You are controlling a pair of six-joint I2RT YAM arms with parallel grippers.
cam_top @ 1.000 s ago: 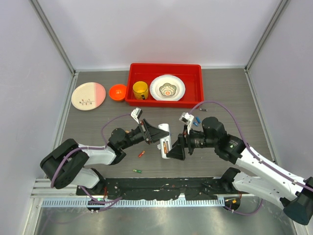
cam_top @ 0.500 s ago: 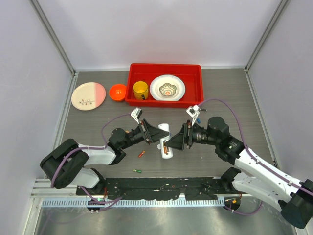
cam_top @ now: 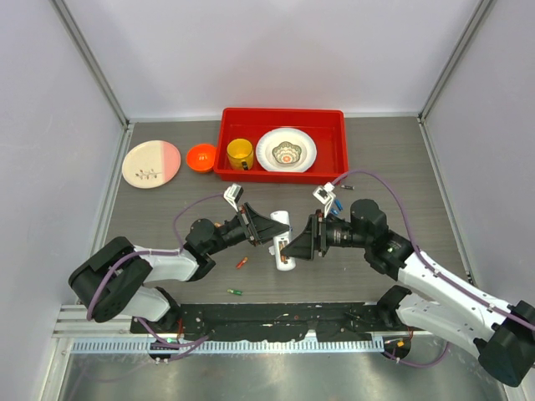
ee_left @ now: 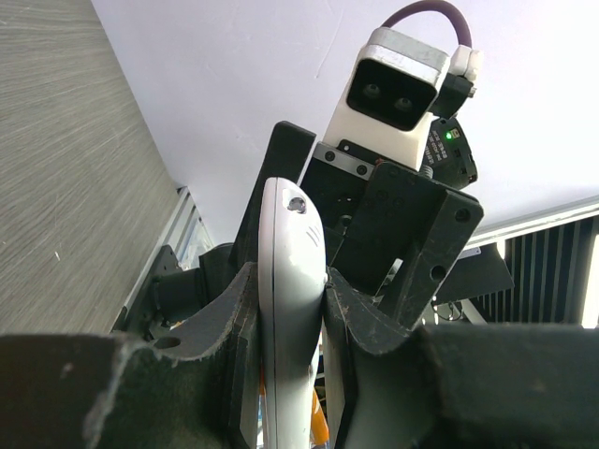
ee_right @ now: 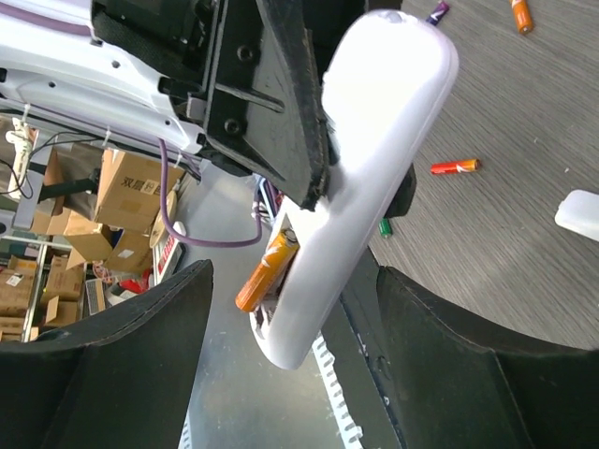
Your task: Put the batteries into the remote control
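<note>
You are looking down on a grey worktop (cam_top: 150, 219) with pale walls on three sides. A red tray (cam_top: 334, 160) sits far beyond both claws. Your left claw (cam_top: 273, 236) is clenched on the remote control (cam_top: 285, 261) and holds it up off the worktop. Your right claw (cam_top: 294, 246) is at the remote on the other side, with its fingers spread around it but not gripping it. A second ago that claw sat lower, over the near end of the remote. Now it has slid up and turned a little. The remote has not moved. A red battery (cam_top: 242, 262) and a green battery (cam_top: 235, 291) lie on the near side of the left claw. Some blue batteries (cam_top: 338, 205) lie behind the right claw.

From the left wrist, the remote (ee_left: 290, 281) stands on its edge, squeezed tight between the two fingers (ee_left: 234, 323). The right arm looks back at you from just past it.

From the right wrist, the remote (ee_right: 374, 140) hangs between the spread fingers (ee_right: 122, 365), with a gap on each side. An orange battery (ee_right: 267, 271) sits in its open back. One end seems to stick out, so I think it is not pushed flat yet. The new spot should help you press it in. Then you must still fetch at least one more loose battery.
</note>
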